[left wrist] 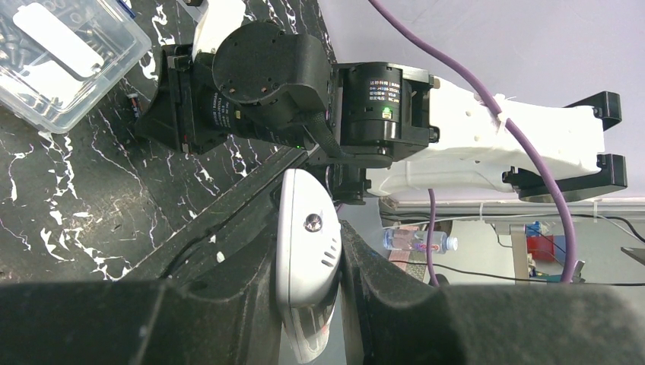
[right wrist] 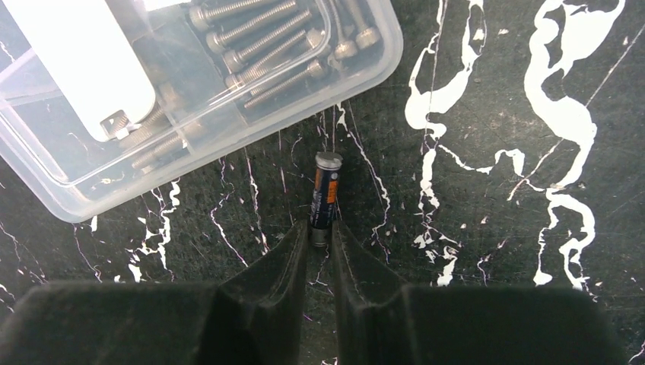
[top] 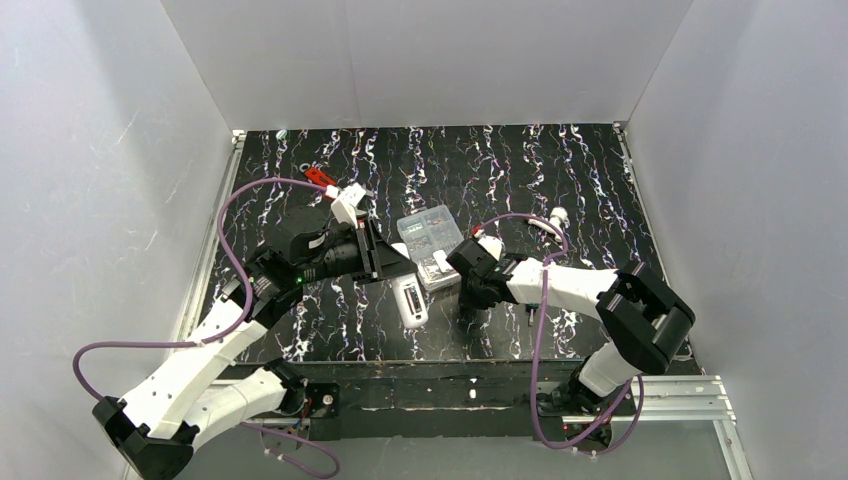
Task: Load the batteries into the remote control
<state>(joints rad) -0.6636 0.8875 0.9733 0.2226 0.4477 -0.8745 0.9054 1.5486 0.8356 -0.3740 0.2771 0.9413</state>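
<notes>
Left jaws clench the slim white plastic remote control (left wrist: 308, 251). Right jaws grasp the near end of the small dark cylindrical battery (right wrist: 325, 194), which lies on the desk (right wrist: 471, 228) with its long axis toward twelve o'clock. In the top view the remote sits at their nine o'clock.

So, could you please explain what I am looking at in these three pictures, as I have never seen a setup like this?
These are two robot arms bolted at the near edge of a black table. The wide picture comes from a camera overhead, the other two from cameras on each wrist. The left end effector grips the white remote control. The right end effector pinches one end of a battery lying on the table, beside a clear box of screws.
</notes>
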